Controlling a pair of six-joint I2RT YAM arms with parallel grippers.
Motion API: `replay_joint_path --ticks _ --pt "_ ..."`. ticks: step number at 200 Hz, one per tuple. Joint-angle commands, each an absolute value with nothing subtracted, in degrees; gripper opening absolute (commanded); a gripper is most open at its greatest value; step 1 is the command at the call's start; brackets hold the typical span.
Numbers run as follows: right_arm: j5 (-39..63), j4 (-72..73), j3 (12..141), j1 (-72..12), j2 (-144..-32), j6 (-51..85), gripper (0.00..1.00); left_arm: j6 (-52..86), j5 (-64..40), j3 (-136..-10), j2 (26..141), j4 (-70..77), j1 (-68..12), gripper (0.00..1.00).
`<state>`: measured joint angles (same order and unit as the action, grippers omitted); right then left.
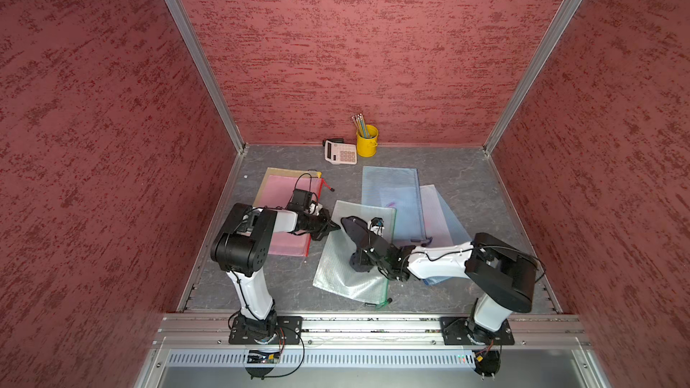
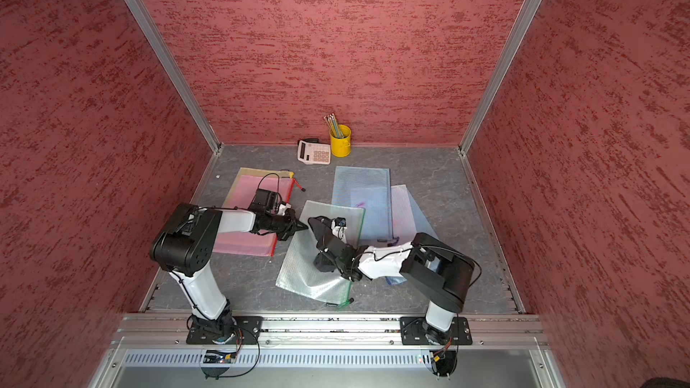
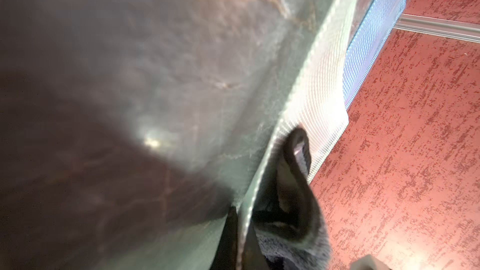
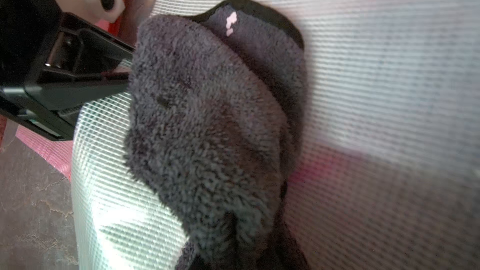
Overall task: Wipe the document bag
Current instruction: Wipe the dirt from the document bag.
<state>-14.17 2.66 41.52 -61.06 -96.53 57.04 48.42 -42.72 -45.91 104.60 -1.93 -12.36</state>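
On the grey marbled table (image 1: 283, 285), one clear mesh document bag (image 1: 347, 274) with green edging was recorded at the middle, lying askew between the two arms, its far right corner overlapping a blue bag (image 1: 392, 188). The left gripper (image 1: 336, 226) was noted clamped on the far left edge of the document bag; in the left wrist view the stitched edge was seen pinched between the closed fingers (image 3: 228, 240). The right gripper (image 1: 364, 240) was noted closed on a dark grey fleecy cloth (image 1: 351, 227), its fingertips being hidden by the pile in the right wrist view. The cloth was pressed against the far part of the document bag, just beside the left gripper. One pink bag (image 1: 276, 195) was listed at the left, partly covered by the left arm. Further pale bags were seen tucked under the blue bag. One white calculator (image 1: 340, 151) and one yellow cup (image 1: 367, 145) of pencils (image 1: 359, 123) were logged side by side against the back wall, well apart from both grippers.
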Motion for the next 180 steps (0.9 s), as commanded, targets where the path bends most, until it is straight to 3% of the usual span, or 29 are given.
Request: replay_joint_path --ticks 1,19,37,69,116,151,180 --pt "-14.9 -29.0 36.7 -63.9 -95.0 65.0 0.00 49.0 -37.4 -44.1 105.3 -1.1 -10.3 0.00" --pt "-20.7 -39.2 42.6 -62.3 -87.9 62.1 0.00 49.4 -38.0 -42.9 104.3 -0.1 -10.5 0.00" --pt "-24.9 -39.1 52.1 -57.5 -84.4 56.0 0.00 49.4 -38.5 -41.4 102.8 0.6 -10.8 0.00" --pt "-27.9 -19.1 62.5 -56.3 -91.1 46.9 0.00 49.8 -38.4 -39.0 101.4 2.0 -11.0 0.00" --pt "-32.7 9.4 57.3 -56.7 -106.2 43.5 0.00 51.5 -38.4 -38.0 102.4 4.6 -11.6 0.00" --pt "-41.5 -2.8 58.9 -57.4 -112.0 49.0 0.00 51.8 -38.0 -38.3 101.9 4.0 -11.6 0.00" --pt "-44.9 -23.0 54.0 -59.0 -106.7 63.6 0.00 51.7 -37.4 -38.0 101.1 2.9 -11.0 0.00"
